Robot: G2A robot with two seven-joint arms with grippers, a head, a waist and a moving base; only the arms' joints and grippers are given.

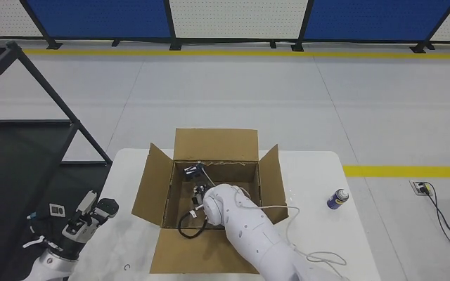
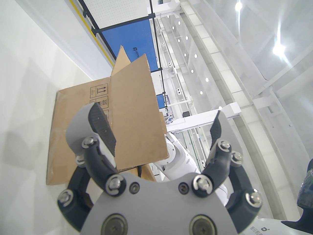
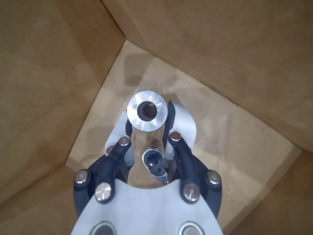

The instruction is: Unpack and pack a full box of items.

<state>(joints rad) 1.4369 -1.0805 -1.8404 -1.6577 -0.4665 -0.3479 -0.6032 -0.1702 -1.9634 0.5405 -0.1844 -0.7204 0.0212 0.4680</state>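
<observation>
An open cardboard box (image 1: 211, 144) stands on the white table (image 1: 316, 172), all its flaps folded out. My right gripper (image 1: 197, 175) is down inside it, near the far left corner. In the right wrist view, the right gripper (image 3: 148, 121) is shut on a metal tool (image 3: 147, 114) with a round flared end and a dark hole, held above the bare box floor (image 3: 220, 135). My left gripper (image 1: 90, 209) hovers off the table's left front corner; it (image 2: 156, 121) is open with nothing between its fingers, and the box's outer wall (image 2: 78, 123) is beyond it.
A small purple bottle (image 1: 338, 198) stands on the table to the right of the box. A black cable (image 1: 186, 228) loops over the box's near side. A dark metal frame (image 1: 42, 91) stands to the left of the table.
</observation>
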